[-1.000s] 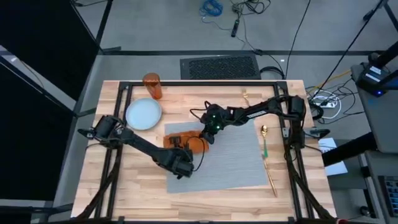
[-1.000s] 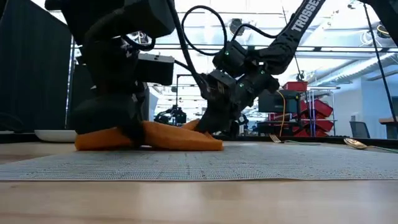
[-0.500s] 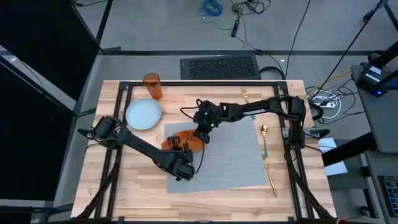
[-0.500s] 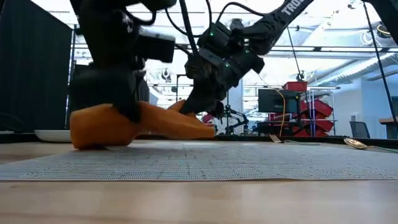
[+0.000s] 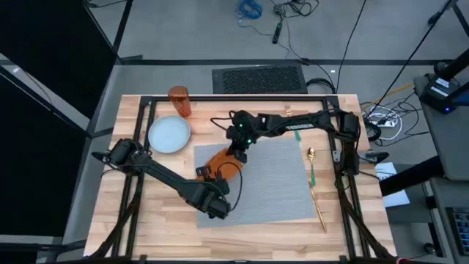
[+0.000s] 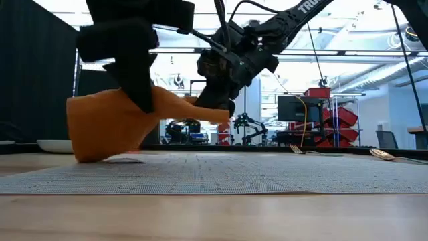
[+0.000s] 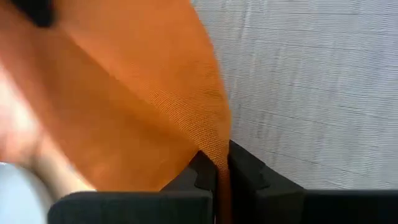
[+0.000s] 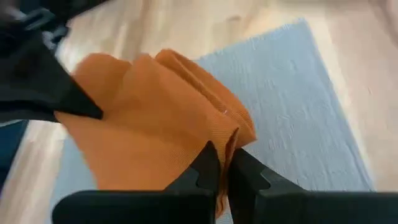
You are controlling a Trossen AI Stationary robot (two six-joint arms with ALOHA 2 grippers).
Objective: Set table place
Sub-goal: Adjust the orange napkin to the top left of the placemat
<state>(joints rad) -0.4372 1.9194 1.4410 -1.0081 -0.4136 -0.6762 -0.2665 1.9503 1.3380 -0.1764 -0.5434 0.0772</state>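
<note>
The orange napkin (image 5: 220, 163) hangs bunched over the left part of the grey placemat (image 5: 272, 180), held up between both grippers. Only its lower end (image 6: 100, 155) rests on the mat. My left gripper (image 5: 207, 174) is shut on the napkin's near left side. My right gripper (image 5: 237, 150) is shut on its far right end. The pale-blue plate (image 5: 169, 135) and the orange tumbler (image 5: 179, 101) stand on the table to the far left of the mat. My left gripper pinches a folded edge of the napkin (image 7: 219, 149) between its two fingers, from above. The cloth spreads out and hangs below them. My right gripper pinches a bunched corner of several folds (image 8: 231, 144) between its two fingers, slanting down from the table's right. That end (image 6: 204, 110) is lifted clear of the mat.
A gold spoon with a green handle (image 5: 311, 167) and a gold knife (image 5: 321, 210) lie along the mat's right edge. A fork (image 5: 289, 114) lies beyond the mat's far edge. The mat's right and near parts (image 5: 282, 198) are bare. Black frame rails (image 5: 139, 125) run along the table's sides.
Both grippers have risen with the napkin; my right gripper has also gone toward the table's left and far edge. The napkin lay flat and low on the mat; now it is drawn up into a hanging bunch, with only its lower left end on the mat.
</note>
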